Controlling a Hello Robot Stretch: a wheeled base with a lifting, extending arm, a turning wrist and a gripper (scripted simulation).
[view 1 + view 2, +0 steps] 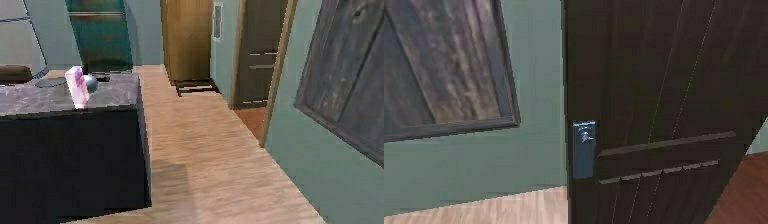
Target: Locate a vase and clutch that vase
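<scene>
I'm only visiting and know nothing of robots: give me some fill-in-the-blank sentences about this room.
The tall thing on the counter is ____ in colour.
The floor is made of ____.
The framed picture hangs on a ____.
The plate on the dark door is ____.
Missing words: pink, wood, wall, blue.

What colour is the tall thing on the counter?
The tall thing is pink; forward view.
</scene>
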